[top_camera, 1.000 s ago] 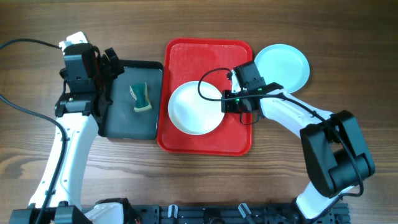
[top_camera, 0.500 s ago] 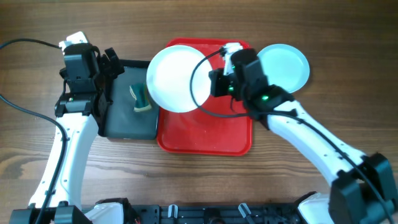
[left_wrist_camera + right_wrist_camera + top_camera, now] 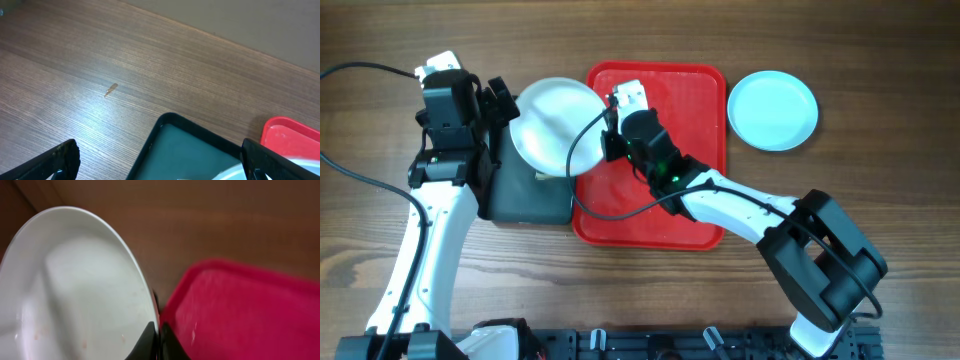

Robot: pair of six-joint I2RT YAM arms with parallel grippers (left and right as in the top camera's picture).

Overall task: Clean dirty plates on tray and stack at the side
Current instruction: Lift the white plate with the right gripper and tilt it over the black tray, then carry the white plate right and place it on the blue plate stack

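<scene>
Worktop [image 3: 880, 230], red tray [image 3: 695, 100] at centre, black tray [image 3: 525, 195] at its left, white plate [image 3: 550, 125] above black tray, rim clamped in right hand [image 3: 606, 140], faint orange specks [image 3: 84, 343] in wrist view only, pale blue plate [image 3: 772, 110] upper right, overhead only, left hand [image 3: 500, 104] spread apart.

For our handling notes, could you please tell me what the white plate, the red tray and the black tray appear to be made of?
White plate: glazed ceramic or melamine, cannot tell; smooth, soft sheen.
Red tray: probably plastic; uniform bright colour, rounded moulded rim.
Black tray: probably plastic too; dark, slightly glossy, rounded rim.
</scene>
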